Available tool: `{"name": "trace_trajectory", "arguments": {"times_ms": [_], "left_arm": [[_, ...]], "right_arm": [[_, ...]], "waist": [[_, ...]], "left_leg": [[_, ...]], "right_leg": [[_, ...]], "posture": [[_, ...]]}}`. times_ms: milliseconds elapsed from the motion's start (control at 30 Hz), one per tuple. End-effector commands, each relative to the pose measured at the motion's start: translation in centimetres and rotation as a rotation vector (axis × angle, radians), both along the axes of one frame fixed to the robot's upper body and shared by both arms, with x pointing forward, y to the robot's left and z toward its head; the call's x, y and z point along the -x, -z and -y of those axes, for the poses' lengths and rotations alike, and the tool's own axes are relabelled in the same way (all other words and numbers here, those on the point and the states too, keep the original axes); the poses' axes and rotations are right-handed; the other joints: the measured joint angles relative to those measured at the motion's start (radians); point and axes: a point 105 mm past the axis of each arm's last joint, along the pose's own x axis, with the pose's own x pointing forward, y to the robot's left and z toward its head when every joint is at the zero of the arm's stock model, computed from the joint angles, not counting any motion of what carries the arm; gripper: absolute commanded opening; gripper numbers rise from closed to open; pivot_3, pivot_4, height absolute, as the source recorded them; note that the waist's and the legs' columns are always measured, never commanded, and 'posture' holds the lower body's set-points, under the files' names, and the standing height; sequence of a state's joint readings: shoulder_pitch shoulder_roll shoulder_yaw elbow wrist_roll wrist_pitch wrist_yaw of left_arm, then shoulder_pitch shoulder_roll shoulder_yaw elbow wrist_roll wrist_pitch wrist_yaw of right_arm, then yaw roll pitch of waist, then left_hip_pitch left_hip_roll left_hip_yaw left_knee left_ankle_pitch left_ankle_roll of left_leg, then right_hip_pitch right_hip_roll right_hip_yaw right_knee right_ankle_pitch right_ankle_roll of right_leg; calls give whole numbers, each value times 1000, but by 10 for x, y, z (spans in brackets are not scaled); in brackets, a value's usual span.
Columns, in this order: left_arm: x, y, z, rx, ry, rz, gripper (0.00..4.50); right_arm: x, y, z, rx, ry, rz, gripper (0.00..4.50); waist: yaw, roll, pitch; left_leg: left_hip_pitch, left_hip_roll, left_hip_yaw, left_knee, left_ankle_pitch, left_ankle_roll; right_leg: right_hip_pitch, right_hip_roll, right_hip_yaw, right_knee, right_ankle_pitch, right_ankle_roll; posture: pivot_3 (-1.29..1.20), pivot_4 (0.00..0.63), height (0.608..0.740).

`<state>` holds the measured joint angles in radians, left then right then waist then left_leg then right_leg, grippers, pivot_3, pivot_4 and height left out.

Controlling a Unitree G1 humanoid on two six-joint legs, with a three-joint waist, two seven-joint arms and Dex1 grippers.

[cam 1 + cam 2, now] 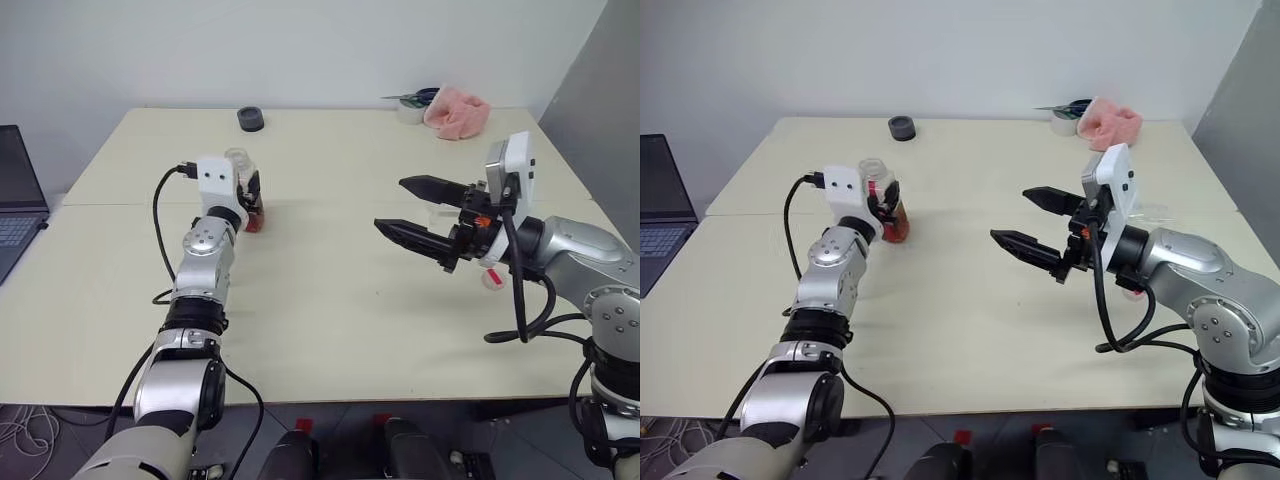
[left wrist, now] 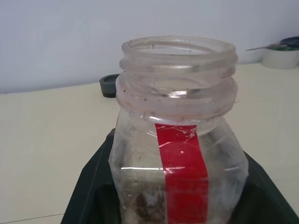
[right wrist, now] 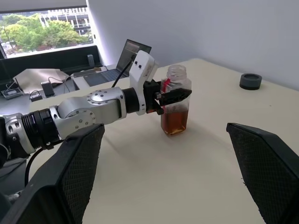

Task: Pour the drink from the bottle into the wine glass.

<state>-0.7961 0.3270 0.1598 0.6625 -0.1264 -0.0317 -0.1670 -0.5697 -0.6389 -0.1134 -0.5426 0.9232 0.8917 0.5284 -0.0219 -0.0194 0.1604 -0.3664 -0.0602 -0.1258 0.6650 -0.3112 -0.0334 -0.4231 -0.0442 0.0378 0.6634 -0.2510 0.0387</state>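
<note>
Left eye view: the left hand (image 1: 252,200) is clamped on the bottle (image 1: 244,180), left of centre on the tabletop (image 1: 330,300). The bottle stands upright with its mouth uncapped. The right hand (image 1: 390,205) hovers over the right side, fingers wide apart and holding nothing, pointing toward the bottle but well apart from it. At the far edge sit a dark round lid (image 1: 251,119), a tape roll (image 1: 408,108) and a pink cloth (image 1: 458,110).

Right eye view: the drink (image 1: 894,230) fills only the bottom part of the bottle. A faint clear shape (image 1: 1152,212) just behind the right wrist may be the wine glass, but it is too hidden to tell.

Left wrist view: the black fingers (image 2: 88,186) press the bottle's sides below the threaded neck, and the red label strip (image 2: 182,163) faces the camera.

Right wrist view: the bottle's base is at the tabletop; whether it rests there or is just lifted I cannot tell.

Judgement: the bottle looks gripped, open and ready, so the step in hand is setting it down and letting go. The next move calls for opening the left fingers and leaving the bottle upright on the table. The open right hand could stay where it is.
</note>
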Motion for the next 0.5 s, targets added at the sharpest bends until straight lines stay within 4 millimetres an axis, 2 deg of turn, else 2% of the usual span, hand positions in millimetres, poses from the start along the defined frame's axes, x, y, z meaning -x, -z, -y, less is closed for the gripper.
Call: {"name": "trace_trajectory", "arguments": {"times_ms": [33,467,500], "left_arm": [[0,-24,-4,25,-6,85,1946],[-1,-19,-5,43,-4,62,1946],[-1,-19,-6,46,-6,60,2258]], "right_arm": [[6,-10,-3,1,-13,52,4466],[3,-12,-4,-4,-6,55,4466],[3,-12,-4,-5,-6,55,4494]], "waist": [[0,0,0],[-1,0,0],[-1,0,0]], "left_leg": [[0,0,0,0,0,0],[0,0,0,0,0,0],[0,0,0,0,0,0]], "right_leg": [[0,0,0,0,0,0],[0,0,0,0,0,0],[0,0,0,0,0,0]], "posture": [[0,150,740],[0,150,740],[0,150,740]]}}
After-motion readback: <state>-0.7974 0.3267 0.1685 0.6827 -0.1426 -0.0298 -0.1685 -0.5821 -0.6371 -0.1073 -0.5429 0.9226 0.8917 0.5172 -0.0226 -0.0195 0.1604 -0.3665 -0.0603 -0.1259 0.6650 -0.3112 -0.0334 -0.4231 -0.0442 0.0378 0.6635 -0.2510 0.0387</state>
